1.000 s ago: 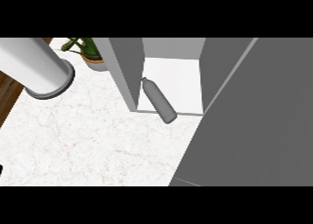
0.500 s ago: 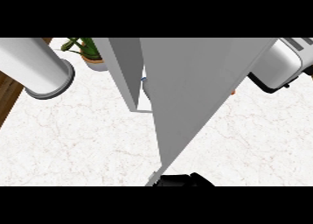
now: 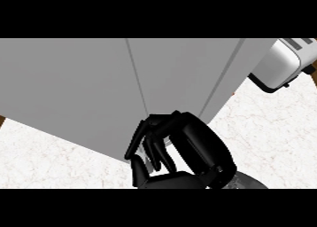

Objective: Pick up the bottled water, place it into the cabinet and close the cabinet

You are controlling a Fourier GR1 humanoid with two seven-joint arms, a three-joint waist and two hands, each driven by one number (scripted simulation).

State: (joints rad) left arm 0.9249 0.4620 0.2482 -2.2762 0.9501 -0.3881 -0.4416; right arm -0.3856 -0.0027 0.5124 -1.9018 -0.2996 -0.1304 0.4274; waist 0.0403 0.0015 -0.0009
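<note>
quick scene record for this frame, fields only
cabinet: grey door faces fill most of the view, no interior showing
bottled water: not visible
right hand: low centre, at the cabinet front; contact unclear
left hand: not in view
toaster: top right, beside the cabinet
counter: white marble, showing right and lower left

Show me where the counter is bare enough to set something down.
Bare counter lies lower left, between the cabinet and the right hand. A second patch lies right of the hand, below the toaster. Crowded centre: hand against cabinet.
</note>
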